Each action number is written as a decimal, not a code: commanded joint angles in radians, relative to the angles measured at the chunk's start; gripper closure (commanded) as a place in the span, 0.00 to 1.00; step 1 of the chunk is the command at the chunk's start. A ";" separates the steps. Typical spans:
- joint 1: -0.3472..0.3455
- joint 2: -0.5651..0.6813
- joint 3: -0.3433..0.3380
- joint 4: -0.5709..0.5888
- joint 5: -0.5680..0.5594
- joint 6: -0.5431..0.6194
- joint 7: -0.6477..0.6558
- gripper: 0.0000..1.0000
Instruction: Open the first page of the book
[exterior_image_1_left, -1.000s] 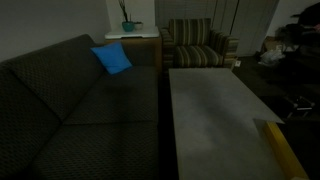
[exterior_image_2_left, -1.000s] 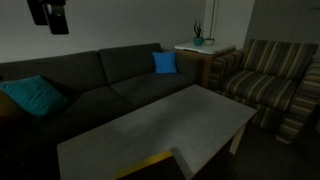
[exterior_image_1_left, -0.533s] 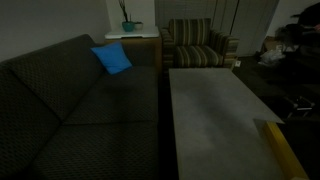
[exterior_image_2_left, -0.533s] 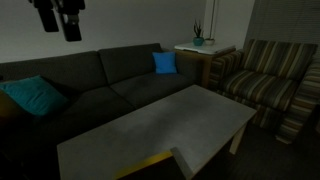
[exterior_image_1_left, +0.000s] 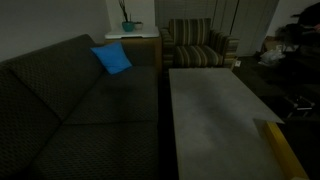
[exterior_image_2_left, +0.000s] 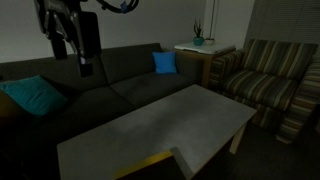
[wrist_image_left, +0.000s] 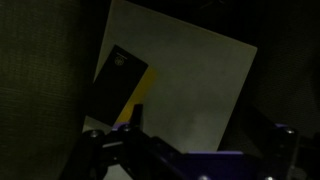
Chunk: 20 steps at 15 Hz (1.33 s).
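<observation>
The book shows as a yellow strip at the grey table's near edge in both exterior views (exterior_image_1_left: 284, 150) (exterior_image_2_left: 150, 163), with its dark cover beside the strip in one. In the wrist view it is a dark rectangle with a yellow side at the left edge of the pale tabletop. Its first page is not visible. My gripper (exterior_image_2_left: 86, 66) hangs high above the sofa, far from the book and well above the table. In the wrist view its dark fingers (wrist_image_left: 205, 150) stand wide apart at the bottom, empty. The room is very dark.
A long grey table (exterior_image_1_left: 215, 110) (exterior_image_2_left: 170, 125) stands in front of a dark sofa (exterior_image_1_left: 70, 100) (exterior_image_2_left: 120, 80) with blue cushions (exterior_image_1_left: 112, 59) (exterior_image_2_left: 165, 62). A striped armchair (exterior_image_2_left: 265, 85) and a side table with a plant (exterior_image_2_left: 198, 42) stand beyond.
In the exterior view that shows the arm, it has come down and to the right from the upper left corner. The table and the book have not moved.
</observation>
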 joint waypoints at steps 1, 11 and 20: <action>-0.022 0.116 -0.005 0.038 0.060 -0.001 -0.064 0.00; -0.037 0.105 0.024 0.029 0.040 0.000 -0.033 0.00; -0.037 0.105 0.024 0.029 0.040 0.000 -0.033 0.00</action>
